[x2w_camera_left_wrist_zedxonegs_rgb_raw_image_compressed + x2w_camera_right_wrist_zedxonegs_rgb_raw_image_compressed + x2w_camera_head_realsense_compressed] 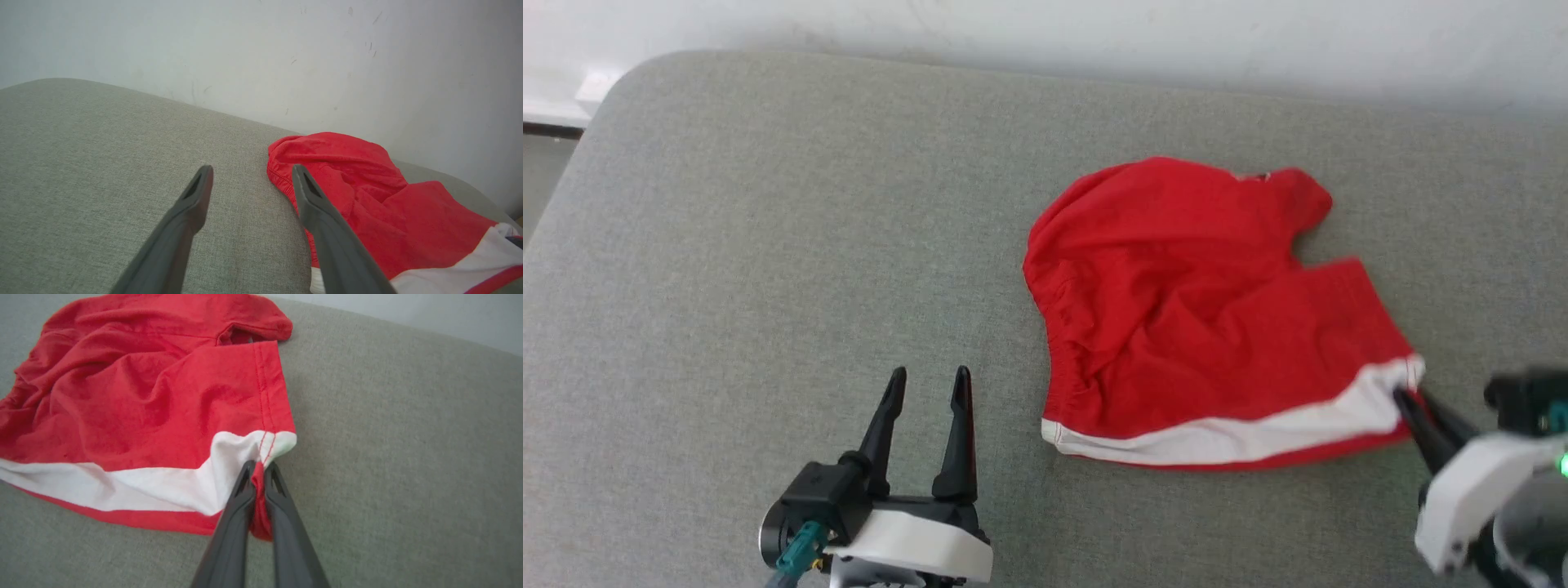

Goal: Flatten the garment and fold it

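The red shorts [1201,318] lie rumpled on the grey cushion, a white stripe [1258,429] running along their near edge. My right gripper [1409,400] is shut on the shorts' near right corner; in the right wrist view red and white cloth [258,479] is pinched between the fingers [229,535]. My left gripper [927,380] stands open over bare cushion, just left of the shorts' elastic waistband [282,179]. Its fingers [327,237] hold nothing. No "23" logo shows.
The grey fabric cushion [768,245] spreads wide to the left of the shorts. A pale wall [1094,33] runs behind its far edge. The cushion's rounded corner [621,73] is at the far left, with floor beyond.
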You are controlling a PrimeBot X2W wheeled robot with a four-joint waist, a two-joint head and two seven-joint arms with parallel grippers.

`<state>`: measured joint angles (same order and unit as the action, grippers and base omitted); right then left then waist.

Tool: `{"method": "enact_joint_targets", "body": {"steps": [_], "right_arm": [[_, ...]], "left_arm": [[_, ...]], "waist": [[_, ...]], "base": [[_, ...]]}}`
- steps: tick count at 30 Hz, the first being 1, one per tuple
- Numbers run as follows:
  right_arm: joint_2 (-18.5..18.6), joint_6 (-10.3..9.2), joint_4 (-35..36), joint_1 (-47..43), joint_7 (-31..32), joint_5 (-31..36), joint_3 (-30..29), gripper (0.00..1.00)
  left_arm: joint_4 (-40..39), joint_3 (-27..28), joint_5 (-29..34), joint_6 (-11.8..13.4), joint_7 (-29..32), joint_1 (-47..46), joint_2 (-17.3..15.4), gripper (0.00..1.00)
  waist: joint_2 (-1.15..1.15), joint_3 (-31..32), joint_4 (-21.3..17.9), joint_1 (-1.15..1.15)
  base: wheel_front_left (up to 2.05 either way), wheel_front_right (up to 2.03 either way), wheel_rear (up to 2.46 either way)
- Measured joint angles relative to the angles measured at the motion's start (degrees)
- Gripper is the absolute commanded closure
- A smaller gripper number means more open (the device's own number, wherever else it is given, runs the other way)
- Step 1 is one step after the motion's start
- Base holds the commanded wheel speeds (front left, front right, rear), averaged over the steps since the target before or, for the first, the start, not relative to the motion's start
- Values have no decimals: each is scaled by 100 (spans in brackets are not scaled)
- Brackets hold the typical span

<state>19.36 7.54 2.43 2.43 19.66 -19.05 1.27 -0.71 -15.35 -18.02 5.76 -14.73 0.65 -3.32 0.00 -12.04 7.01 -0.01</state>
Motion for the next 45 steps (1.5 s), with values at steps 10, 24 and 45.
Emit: {"method": "enact_joint_targets", "body": {"steps": [10, 24, 45], "right_arm": [[-415, 0, 92, -1596, 155, 352, -305, 90], [-1400, 0, 940, -1153, -557, 875, -1701, 0], [-1628, 0, 776, -1079, -1018, 679, -1722, 0]], "left_arm": [[78, -2, -4, -43, 2, 174, -32, 0], [3, -65, -20, -59, 234, 198, -133, 0], [568, -912, 308, -200, 2728, -614, -407, 0]], "waist": [[0, 199, -74, 0], [0, 416, -154, 1], [0, 108, -684, 2]], "base": [[0, 0, 0], [0, 0, 0], [0, 0, 0]]}}
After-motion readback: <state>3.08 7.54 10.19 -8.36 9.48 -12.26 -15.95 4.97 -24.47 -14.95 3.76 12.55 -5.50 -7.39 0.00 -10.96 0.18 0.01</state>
